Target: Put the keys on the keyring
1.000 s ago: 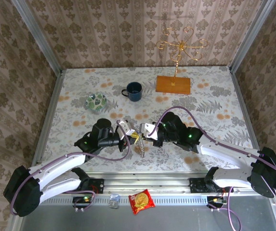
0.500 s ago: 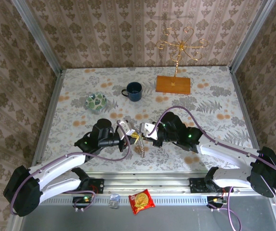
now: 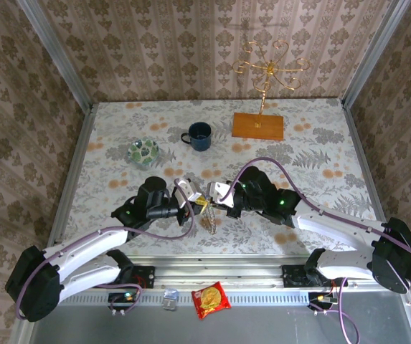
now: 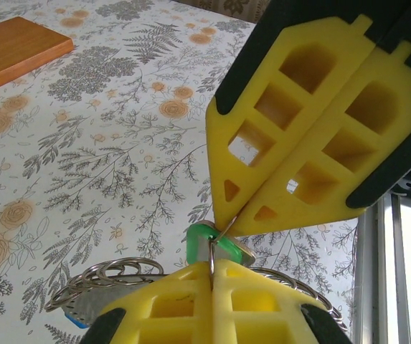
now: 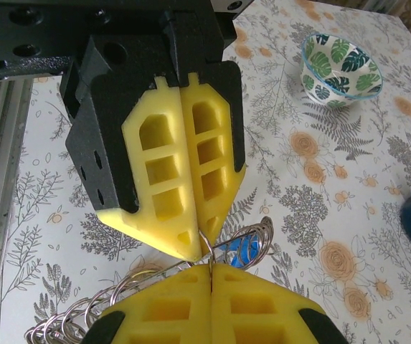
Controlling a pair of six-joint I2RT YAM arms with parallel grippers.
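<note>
The left pincer [image 4: 212,271] and the right pincer [image 5: 211,272] meet almost tip to tip well above the worktop [image 3: 320,158]. Each is pinched fully closed on the same thin turn of wire, which looks like one coil of the keyring [image 3: 207,218]. The rest of the ring hangs slack beneath the two tips (its ridged loops fan out below and to the side of them). Holding from both sides probably serves to steady the ring and pry a turn apart, so that a key can be worked along the wire. The green key [image 4: 204,238] sits right behind the left pincer's tips, touching or nearly touching the pinched wire. The blue key [image 5: 244,251] lies just beyond the right pincer's tips, among the loops. Whether either key is already threaded cannot be told; they look caught in the coil, not lying free.
</note>
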